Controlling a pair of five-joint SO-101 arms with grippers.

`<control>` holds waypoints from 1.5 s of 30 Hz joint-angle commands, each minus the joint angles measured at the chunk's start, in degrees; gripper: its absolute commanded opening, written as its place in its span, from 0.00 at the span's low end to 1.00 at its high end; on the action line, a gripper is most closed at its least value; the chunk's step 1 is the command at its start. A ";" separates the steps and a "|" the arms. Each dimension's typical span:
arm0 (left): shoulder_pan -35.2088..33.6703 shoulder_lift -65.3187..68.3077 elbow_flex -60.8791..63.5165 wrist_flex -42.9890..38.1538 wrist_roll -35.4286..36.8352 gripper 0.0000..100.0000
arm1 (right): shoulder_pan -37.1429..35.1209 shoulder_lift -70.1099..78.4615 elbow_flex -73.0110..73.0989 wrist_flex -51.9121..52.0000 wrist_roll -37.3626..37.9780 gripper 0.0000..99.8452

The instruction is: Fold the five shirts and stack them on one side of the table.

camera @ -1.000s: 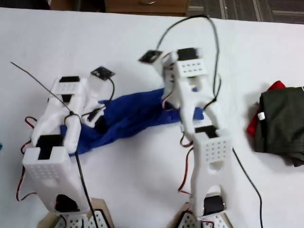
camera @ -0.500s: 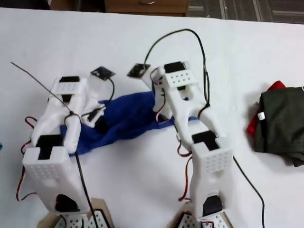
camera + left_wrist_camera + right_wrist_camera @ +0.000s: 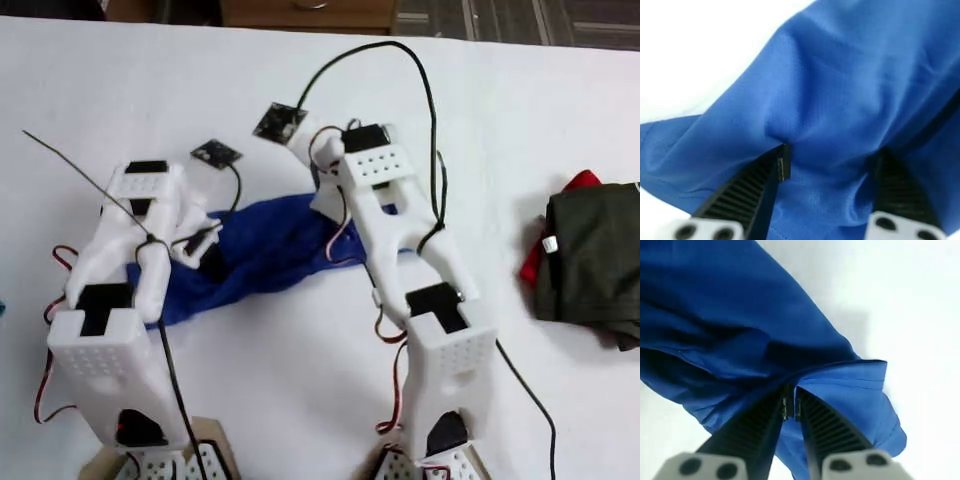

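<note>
The white table (image 3: 300,90) carries it all: the blue shirt (image 3: 265,245) lies bunched in a long rumpled band across the middle, and near the right edge a folded dark green shirt (image 3: 590,260) sits on a red shirt (image 3: 580,182). The left hand (image 3: 831,155) is down on one end, jaws apart with cloth bulging between them; the right hand (image 3: 791,395) pinches a fold at the other end, jaws almost touching.

The blue shirt (image 3: 265,250) lies crumpled in a long band just left of the table's middle, running from 8 o'clock toward 2 o'clock. At 3 o'clock a folded dark green shirt (image 3: 595,260) rests on a red shirt (image 3: 582,181) whose edge peeks out.
</note>
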 commanded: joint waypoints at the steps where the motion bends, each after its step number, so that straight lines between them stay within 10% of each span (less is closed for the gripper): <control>1: 0.26 1.05 0.04 0.79 -0.62 0.29 | 2.95 -8.66 0.26 3.74 -0.26 0.02; 9: 0.26 1.05 0.04 0.79 -0.62 0.29 | 7.25 -20.00 13.63 8.92 2.64 0.02; 19: 0.26 1.05 0.04 0.79 -0.62 0.29 | 3.82 -19.56 34.81 -8.75 3.25 0.02; 45: 0.26 1.05 0.04 0.79 -0.62 0.29 | -7.34 -16.75 21.36 -12.26 -1.32 0.02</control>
